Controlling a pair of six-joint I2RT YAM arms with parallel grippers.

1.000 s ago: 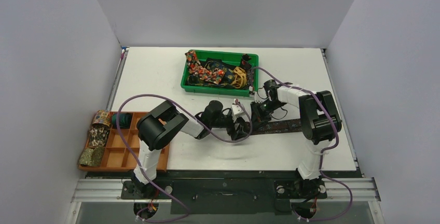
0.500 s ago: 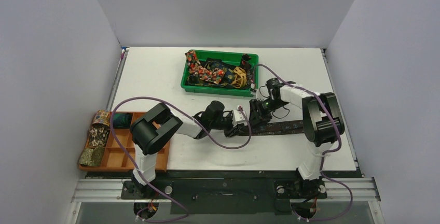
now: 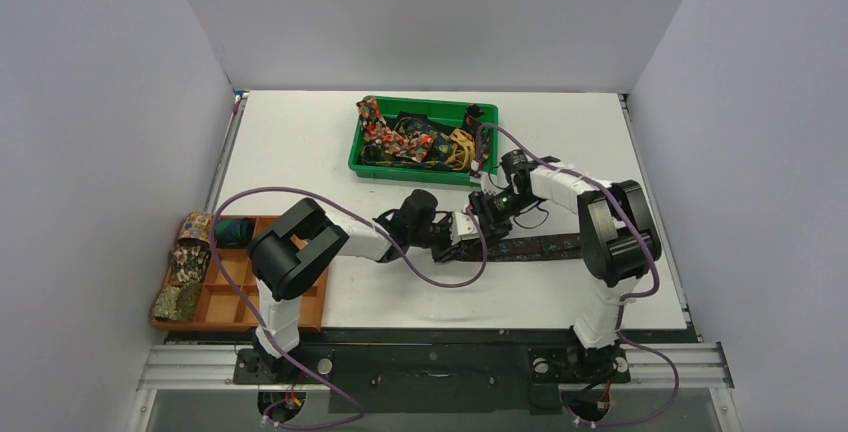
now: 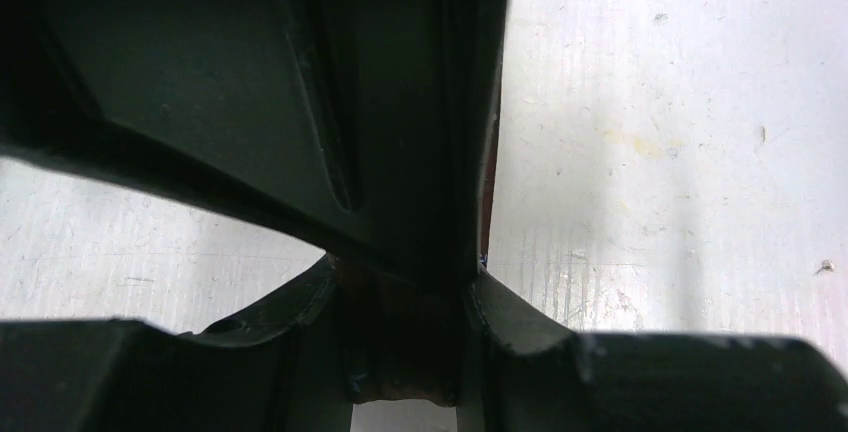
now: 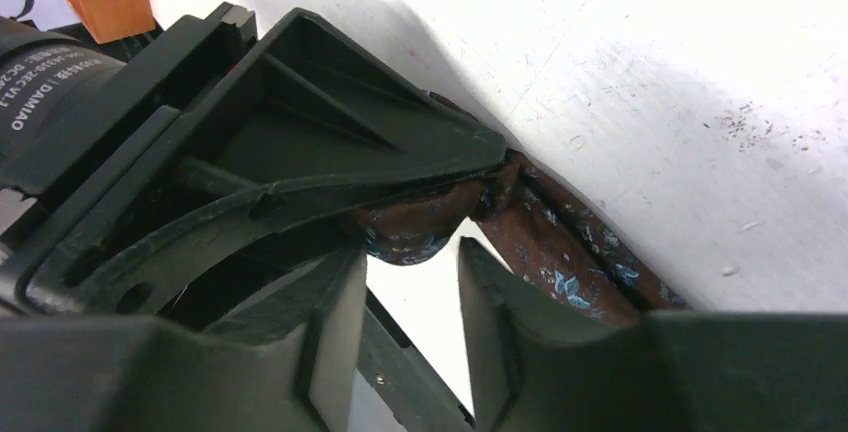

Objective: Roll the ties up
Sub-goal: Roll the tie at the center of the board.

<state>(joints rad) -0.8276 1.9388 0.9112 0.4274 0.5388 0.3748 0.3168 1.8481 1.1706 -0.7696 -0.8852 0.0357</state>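
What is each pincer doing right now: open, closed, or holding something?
Left pincer: closed on the rolled end of the tie.
Right pincer: open, holding nothing.

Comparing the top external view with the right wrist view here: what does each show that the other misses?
Top only: the green bin of loose ties, the rolled ties, both arms whole. Right wrist only: blue flower print on the brown tie, its folded end pinched in the left gripper, right gripper open. Both: that tie, the white table, some of the orange tray.
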